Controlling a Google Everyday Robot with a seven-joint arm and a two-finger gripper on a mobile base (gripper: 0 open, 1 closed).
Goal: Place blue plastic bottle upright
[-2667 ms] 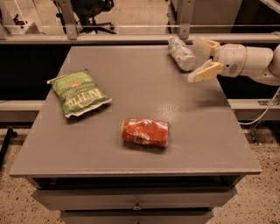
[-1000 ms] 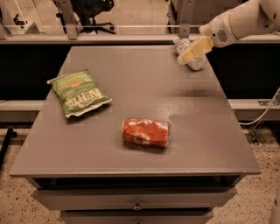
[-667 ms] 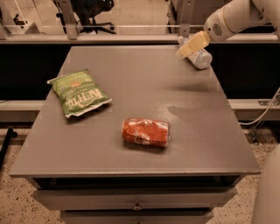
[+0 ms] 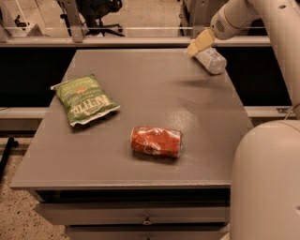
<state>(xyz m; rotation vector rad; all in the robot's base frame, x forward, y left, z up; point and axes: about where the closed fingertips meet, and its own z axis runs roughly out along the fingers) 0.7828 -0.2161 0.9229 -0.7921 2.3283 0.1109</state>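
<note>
The blue plastic bottle is a small clear bottle with a pale label. It lies at a slant on the far right corner of the grey table. My gripper is at the bottle's upper left end and open there. One tan finger shows, and the bottle's cap is hidden behind it. My white arm reaches in from the upper right.
A green chip bag lies at the table's left. A crushed red soda can lies on its side near the front middle. My white body fills the lower right. A ledge and an office chair stand behind the table.
The bottle lay flat at the far right edge. My gripper stayed open. The bottle now lies at a slant, a little to the right of where it lay.
</note>
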